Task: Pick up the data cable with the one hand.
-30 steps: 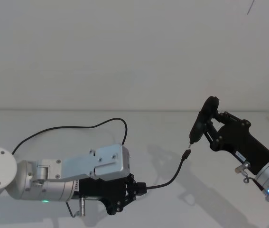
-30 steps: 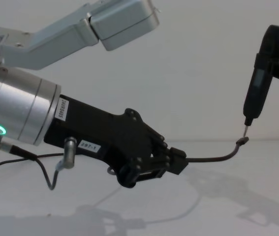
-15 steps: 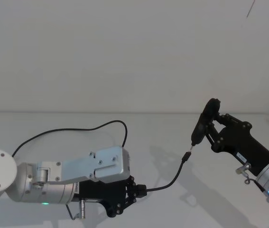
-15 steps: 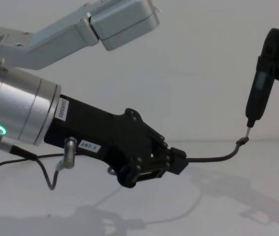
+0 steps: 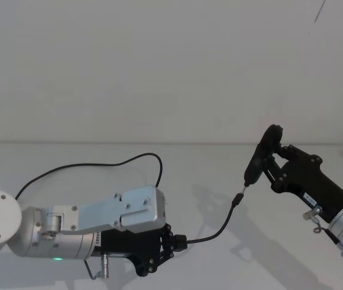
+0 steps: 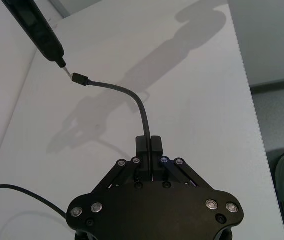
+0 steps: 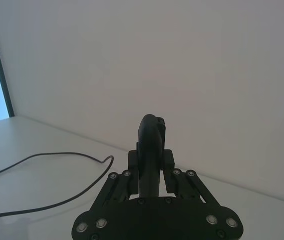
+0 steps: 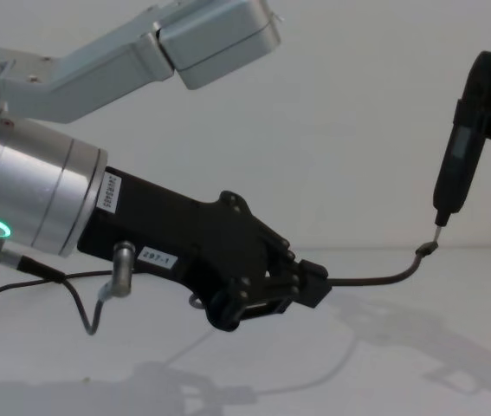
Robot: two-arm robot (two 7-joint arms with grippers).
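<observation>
The data cable (image 5: 217, 230) is a thin black cord that loops back across the white table (image 5: 207, 163). My left gripper (image 5: 176, 241) is shut on it a short way behind the plug (image 5: 238, 197). The free end arches up and forward from the closed fingertips (image 6: 148, 144), and the small dark plug (image 6: 79, 79) hangs in the air. My right gripper (image 5: 272, 162) is shut on a slim black pen-like tool (image 5: 261, 154), held upright. Its metal tip (image 8: 438, 224) sits just above the plug (image 8: 425, 250). In the right wrist view the tool (image 7: 150, 150) stands between the closed fingers.
The rest of the cable (image 7: 46, 161) trails over the table toward the back left (image 5: 92, 163). A plain white wall stands behind the table. A black wire with a silver plug (image 8: 117, 269) hangs under my left wrist.
The right gripper and its tool have drifted slightly to the right. The left gripper keeps its hold on the cable and has not moved.
</observation>
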